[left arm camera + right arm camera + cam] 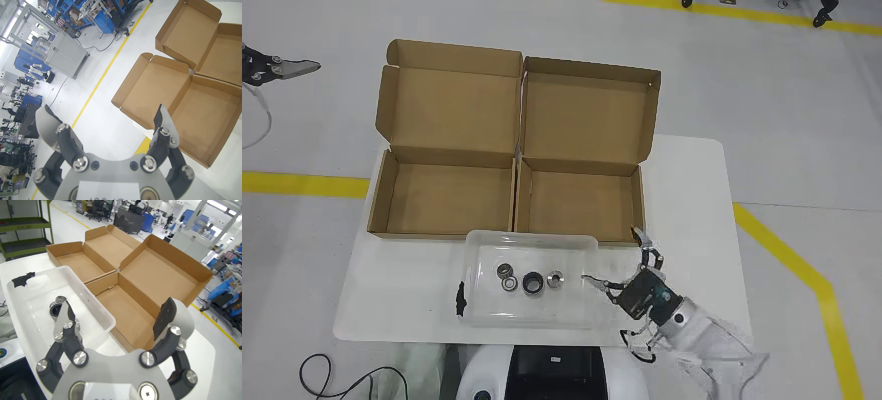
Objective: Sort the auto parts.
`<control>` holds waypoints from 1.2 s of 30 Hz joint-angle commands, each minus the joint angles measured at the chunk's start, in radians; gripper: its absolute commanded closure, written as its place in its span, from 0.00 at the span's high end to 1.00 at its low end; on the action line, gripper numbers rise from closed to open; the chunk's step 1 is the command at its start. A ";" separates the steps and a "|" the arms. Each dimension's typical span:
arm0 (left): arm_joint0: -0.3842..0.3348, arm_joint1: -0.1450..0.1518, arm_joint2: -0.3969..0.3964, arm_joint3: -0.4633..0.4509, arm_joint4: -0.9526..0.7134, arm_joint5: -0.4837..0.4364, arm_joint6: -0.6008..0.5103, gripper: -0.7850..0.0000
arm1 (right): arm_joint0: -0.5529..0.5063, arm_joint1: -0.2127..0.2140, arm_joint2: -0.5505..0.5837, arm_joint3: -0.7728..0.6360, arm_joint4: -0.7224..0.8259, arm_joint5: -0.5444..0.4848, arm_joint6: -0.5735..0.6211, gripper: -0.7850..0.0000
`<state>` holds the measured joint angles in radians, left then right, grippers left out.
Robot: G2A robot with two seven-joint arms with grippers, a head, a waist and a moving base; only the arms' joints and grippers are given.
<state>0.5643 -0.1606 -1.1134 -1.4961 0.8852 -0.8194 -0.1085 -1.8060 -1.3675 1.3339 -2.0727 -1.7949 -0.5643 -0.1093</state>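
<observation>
**While parts wait in tray: both pincers open, empty**

Since nothing's gripped, right pincer [118, 306] hovers with jaws spread at the right end of the clear plastic tray [532, 236], near edge of desk [692, 190]. Auto parts [533, 284], four round pieces that look like bearings, lie together mid-tray. Just behind are the matte cardboard left box [442, 200] and right box [577, 205], lids back, likely the sort bins. Left pincer [103, 109] is spread too, off-desk beyond.
</observation>
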 commanded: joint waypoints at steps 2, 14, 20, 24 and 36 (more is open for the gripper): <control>0.000 0.000 0.000 0.000 0.000 0.000 0.000 1.00 | 0.102 -0.004 -0.063 0.058 0.022 -0.029 0.055 1.00; 0.000 0.000 0.000 0.000 0.000 0.000 0.000 1.00 | 0.299 -0.020 -0.183 0.219 0.164 -0.099 0.194 1.00; 0.000 0.000 0.000 0.000 0.000 0.000 0.000 1.00 | 0.299 -0.020 -0.183 0.219 0.164 -0.099 0.194 1.00; 0.000 0.000 0.000 0.000 0.000 0.000 0.000 1.00 | 0.299 -0.020 -0.183 0.219 0.164 -0.099 0.194 1.00; 0.000 0.000 0.000 0.000 0.000 0.000 0.000 1.00 | 0.432 -0.019 -0.278 0.278 0.205 -0.255 0.323 1.00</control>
<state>0.5643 -0.1606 -1.1134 -1.4961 0.8852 -0.8194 -0.1085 -1.4008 -1.3848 1.0745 -1.8074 -1.5979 -0.7971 0.1907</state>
